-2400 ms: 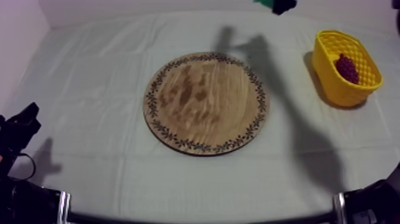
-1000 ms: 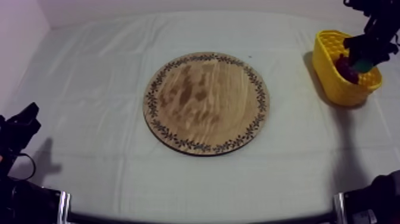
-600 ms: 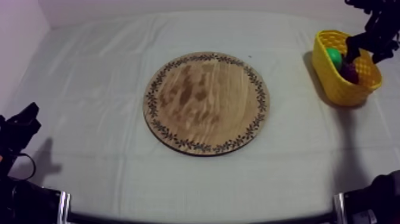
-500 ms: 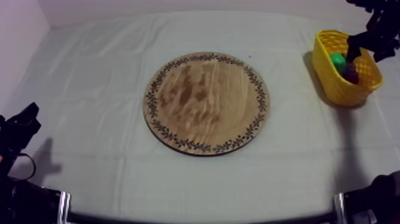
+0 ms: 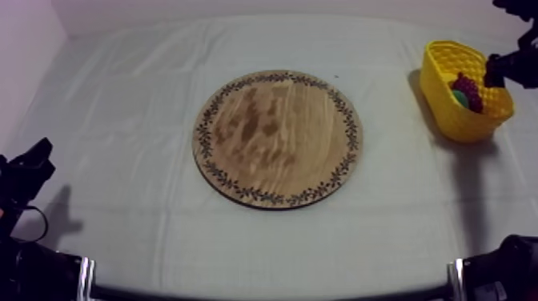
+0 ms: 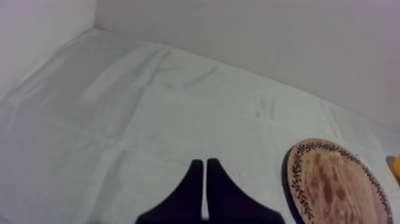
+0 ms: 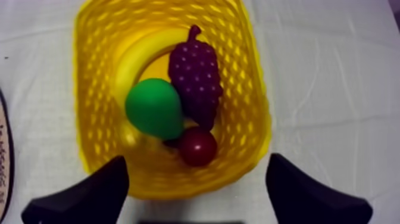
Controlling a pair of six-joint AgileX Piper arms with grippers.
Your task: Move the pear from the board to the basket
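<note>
Pear (image 7: 153,109) now in basket (image 7: 253,101), right tool (image 7: 196,173) raised

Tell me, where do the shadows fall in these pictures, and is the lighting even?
Top view: the basket throws a dark shadow on the cloth at its board side, and a fainter band darkens the cloth nearer the camera. Left wrist view: soft, even light, faint shading along creases. Right wrist view: pear and grapes evenly lit inside the basket, no strong glare.
</note>
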